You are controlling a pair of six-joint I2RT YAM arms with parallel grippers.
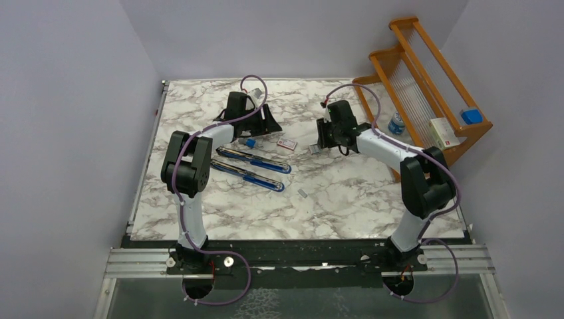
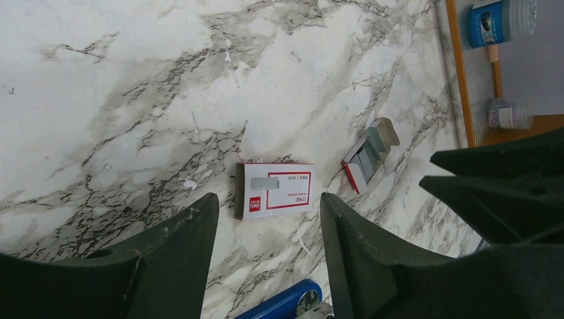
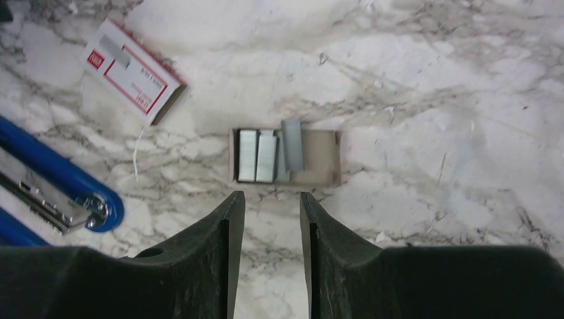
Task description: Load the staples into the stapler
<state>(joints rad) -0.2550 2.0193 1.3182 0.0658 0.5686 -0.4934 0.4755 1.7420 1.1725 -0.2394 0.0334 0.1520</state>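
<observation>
Hovering above the marble table [image 1: 346,199], the right pincer [image 3: 271,199] stood narrowly parted and held nothing, just short of a small open cardboard tray [image 3: 322,163]. In that tray lay the staples [image 3: 258,155], silvery strips side by side with one tilted. The left pincer [image 2: 267,199] gaped wide and empty over the white, red-labelled box sleeve [image 2: 276,189], which lay near the tray. The blue stapler [image 1: 253,166] lay opened flat on the table beside the left arm.
</observation>
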